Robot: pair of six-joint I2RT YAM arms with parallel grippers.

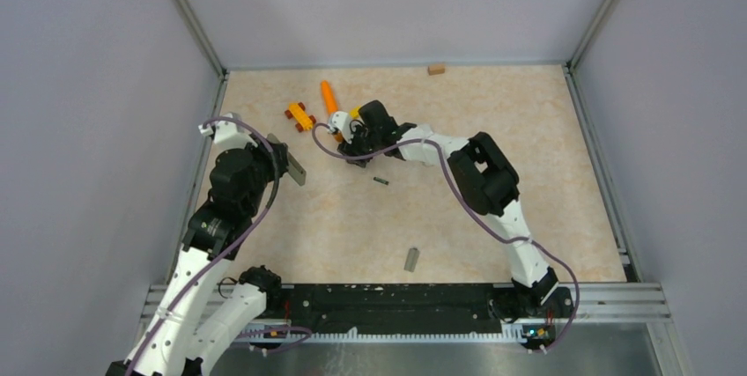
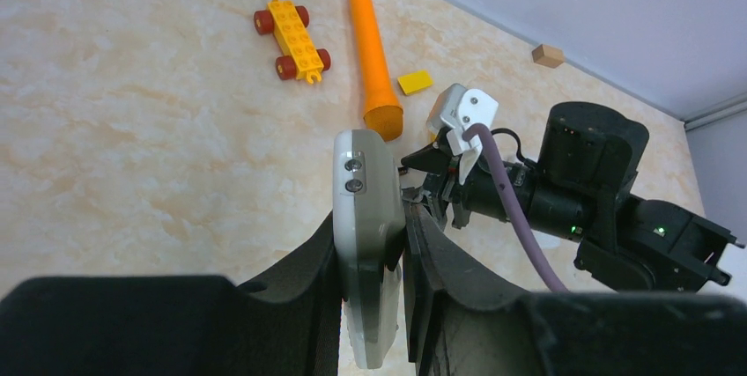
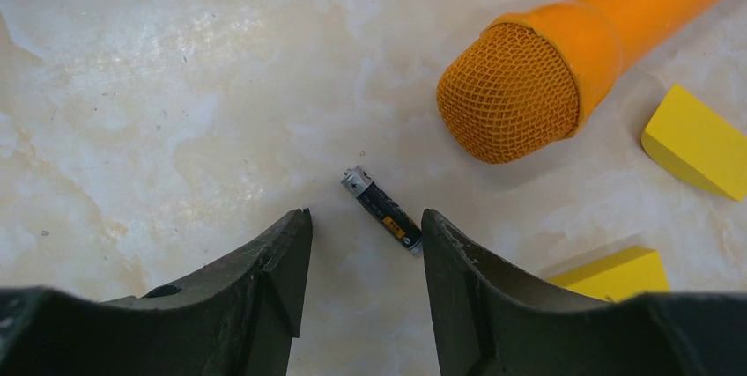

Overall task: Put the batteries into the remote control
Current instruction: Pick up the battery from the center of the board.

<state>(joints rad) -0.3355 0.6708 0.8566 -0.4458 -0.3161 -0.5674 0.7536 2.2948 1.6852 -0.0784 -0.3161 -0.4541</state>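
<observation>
Table (image 1: 528,129): flat, beige, marbled and faintly glossy. Everything loose sits on its far half except one piece.

Left gripper (image 2: 370,253): jaws closed narrow on the remote control (image 2: 361,191), a smooth pale grey slab with rounded corners. It is held clear of the table toward the left edge, upper end free. Judgement: it is presented this way so the other arm can reach it. Two small round silvery spots show at that end. Whether they are batteries already seated cannot be told.

Right gripper (image 3: 363,231): reached out to the far centre, tips low over the table and jaws about half open, gripping nothing. Its fingers (image 3: 273,288) are dark, matte and wedge-shaped. Judgement: it straddles a battery for a pickup, and the pinch must be narrow since the thing is slim.

Orange toy microphone (image 3: 528,77): smooth plastic handle, mesh-textured domed head, lying just beyond the gripper.

Yellow toy car (image 2: 292,26): studded brick body on red wheels, to the left of the microphone.

Yellow wedges (image 3: 696,143): two, hard-edged, beside the gripper's right finger.

Wooden block (image 1: 436,69): at the far edge.

Grey flat piece (image 1: 410,259): near the near edge, possibly the compartment cover.

Batteries: one battery (image 3: 383,210) lies diagonally between the right fingertips, dark with a silvery cap, close against the right finger. What appears to be another (image 1: 380,181) lies just nearer, mid-table. No others are visible.
</observation>
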